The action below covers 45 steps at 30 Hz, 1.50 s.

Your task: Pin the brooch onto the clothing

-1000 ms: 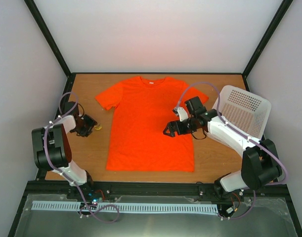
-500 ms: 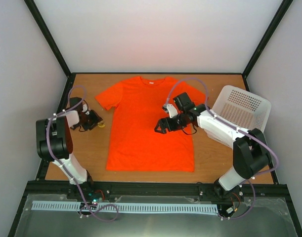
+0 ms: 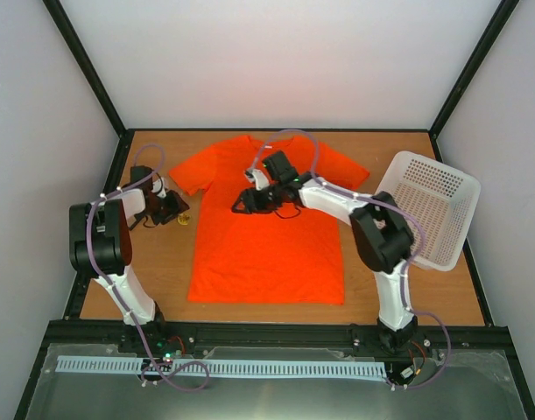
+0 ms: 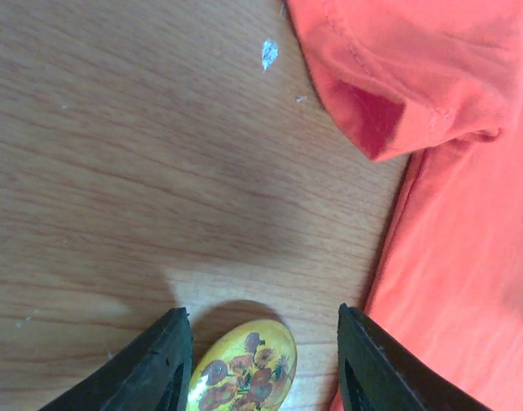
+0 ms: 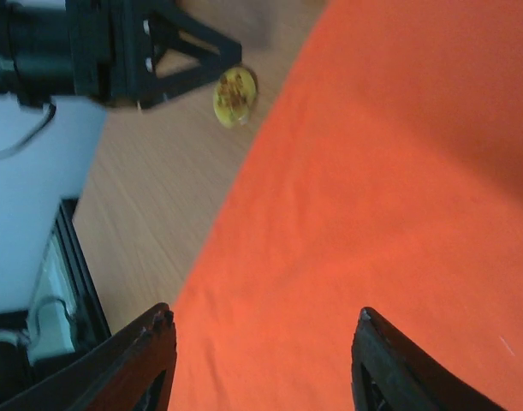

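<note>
Brooch (image 4: 244,366): small, rigid, likely slippery; best pinched across its rim. Left tool (image 4: 261,334) straddles it, jaws apart, no grip. Right tool (image 5: 261,338) parted, empty, over limp T-shirt (image 5: 347,214).

One orange T-shirt (image 3: 267,249), one brooch (image 3: 185,220), one basket (image 3: 432,203), one left tool (image 3: 179,214), one right tool (image 3: 238,208)

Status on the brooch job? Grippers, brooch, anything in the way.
Left gripper open, straddling brooch on table beside shirt. Right gripper open, empty, over shirt. Brooch not yet pinned; basket off right, clear of shirt.
</note>
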{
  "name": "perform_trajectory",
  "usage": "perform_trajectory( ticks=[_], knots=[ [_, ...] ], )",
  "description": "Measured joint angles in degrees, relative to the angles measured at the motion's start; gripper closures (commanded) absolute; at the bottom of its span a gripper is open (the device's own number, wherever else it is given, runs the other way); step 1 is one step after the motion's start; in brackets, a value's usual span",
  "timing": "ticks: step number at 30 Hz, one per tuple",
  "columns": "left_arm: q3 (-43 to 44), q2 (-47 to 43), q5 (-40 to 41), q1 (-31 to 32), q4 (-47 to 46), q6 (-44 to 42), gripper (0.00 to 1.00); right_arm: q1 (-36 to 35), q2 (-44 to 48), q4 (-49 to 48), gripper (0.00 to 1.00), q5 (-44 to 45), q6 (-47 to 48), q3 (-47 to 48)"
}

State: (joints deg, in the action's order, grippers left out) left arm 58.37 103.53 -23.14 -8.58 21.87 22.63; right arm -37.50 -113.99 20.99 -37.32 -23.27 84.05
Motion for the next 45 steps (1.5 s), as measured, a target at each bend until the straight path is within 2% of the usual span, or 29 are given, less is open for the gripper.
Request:
perform_trajectory(
  ticks=[5, 11, 16, 26, 45],
  knots=[
    [0.2, -0.2, -1.6, -1.5, 1.6, -0.9, 0.5, -4.4, -13.4, -6.7, 0.61, -1.5, -9.0, 14.0],
    [0.1, 0.4, -5.8, -5.3, 2.6, -1.3, 0.53, -9.7, -27.3, -7.1, 0.82, -2.0, -14.4, 32.9],
    [-0.4, 0.5, -7.8, -5.7, 2.0, -1.4, 0.56, -11.5, -33.9, -3.9, 0.89, -0.4, -16.8, 40.3],
    [-2.0, 0.5, -11.4, -5.8, 0.9, -2.3, 0.57, -10.6, -38.9, 1.9, 0.9, 3.5, -18.0, 44.9],
    [-3.0, 1.7, -19.1, -5.8, 0.1, -2.7, 0.57, -10.6, -42.6, 1.3, 0.91, 1.2, -20.7, 49.7]
  ],
)
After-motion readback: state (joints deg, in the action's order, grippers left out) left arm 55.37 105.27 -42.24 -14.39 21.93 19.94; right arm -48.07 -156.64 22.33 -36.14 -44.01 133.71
